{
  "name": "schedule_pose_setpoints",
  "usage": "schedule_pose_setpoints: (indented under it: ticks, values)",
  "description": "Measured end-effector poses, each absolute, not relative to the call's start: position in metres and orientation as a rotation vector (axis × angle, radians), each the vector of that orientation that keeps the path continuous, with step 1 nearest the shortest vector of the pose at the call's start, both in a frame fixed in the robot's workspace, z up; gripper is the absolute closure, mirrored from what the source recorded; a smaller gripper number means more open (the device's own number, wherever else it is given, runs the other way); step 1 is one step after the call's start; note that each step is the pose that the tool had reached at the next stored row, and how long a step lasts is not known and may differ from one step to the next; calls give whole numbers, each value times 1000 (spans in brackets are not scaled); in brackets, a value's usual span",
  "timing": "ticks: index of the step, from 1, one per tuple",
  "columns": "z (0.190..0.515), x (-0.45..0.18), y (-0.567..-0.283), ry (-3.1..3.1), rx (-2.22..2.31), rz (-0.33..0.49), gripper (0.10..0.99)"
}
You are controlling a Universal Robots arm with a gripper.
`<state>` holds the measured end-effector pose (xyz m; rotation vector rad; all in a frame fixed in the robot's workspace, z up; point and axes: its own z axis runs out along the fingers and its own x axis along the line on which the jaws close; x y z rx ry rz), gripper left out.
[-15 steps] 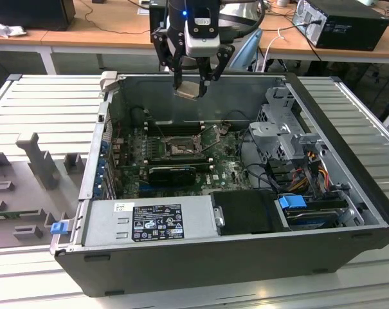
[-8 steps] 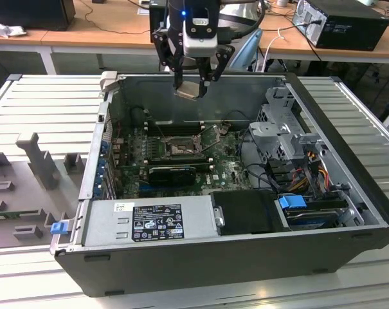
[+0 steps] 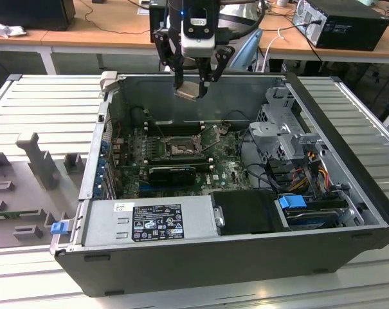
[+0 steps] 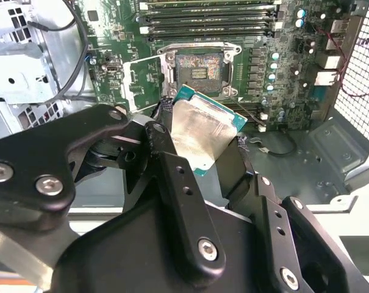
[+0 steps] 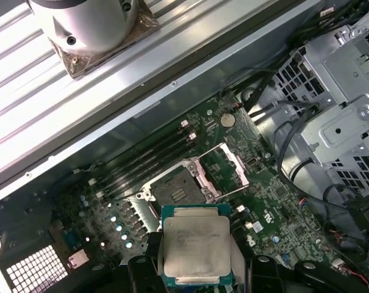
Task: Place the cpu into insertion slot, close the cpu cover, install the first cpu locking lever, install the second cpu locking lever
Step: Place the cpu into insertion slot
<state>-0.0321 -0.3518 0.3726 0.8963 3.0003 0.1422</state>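
I have the cpu (image 3: 186,92) (image 4: 202,131) (image 5: 195,250) up in the air, silver face showing in both wrist views. The gripper (image 3: 191,87) pinches it by two opposite edges, above the inside of the case (image 3: 200,270). In the exterior view the insertion slot (image 3: 179,147) (image 4: 199,68) (image 5: 178,190) lies well below the chip, at about 6 o'clock from it, bare and dark in the middle of the green motherboard (image 3: 229,168). The cpu cover (image 5: 237,162) stands swung open just beside the slot.

The case lies on its side with the lid off. Inside it I see one motherboard. One black card (image 3: 171,172) sits at 6 o'clock from the slot. One grey power supply (image 3: 149,222) runs along the near wall. One metal drive cage (image 3: 287,138) is at 3 o'clock, with a tangle of cables around it. Long black memory slots (image 4: 205,18) run beside the socket, and I count four pale capacitors (image 5: 121,231) in a row near them. Two blue tabs show, one on the drive bay (image 3: 292,201) and one at the case's outer corner (image 3: 59,226), at about 8 o'clock.

The case rests on a ribbed pale grey worktop (image 3: 46,109), with grey fixtures (image 3: 40,161) at 9 o'clock. Behind it, at 12 o'clock, stands a wooden bench (image 3: 110,32) carrying cables, and a second black computer (image 3: 348,22) sits at 2 o'clock.
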Motion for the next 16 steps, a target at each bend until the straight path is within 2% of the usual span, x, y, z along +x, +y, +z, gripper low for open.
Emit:
schedule_pose_setpoints:
  ticks: [16]
  values:
    - [372, -32, -352, 2951, 1034, 141, 557]
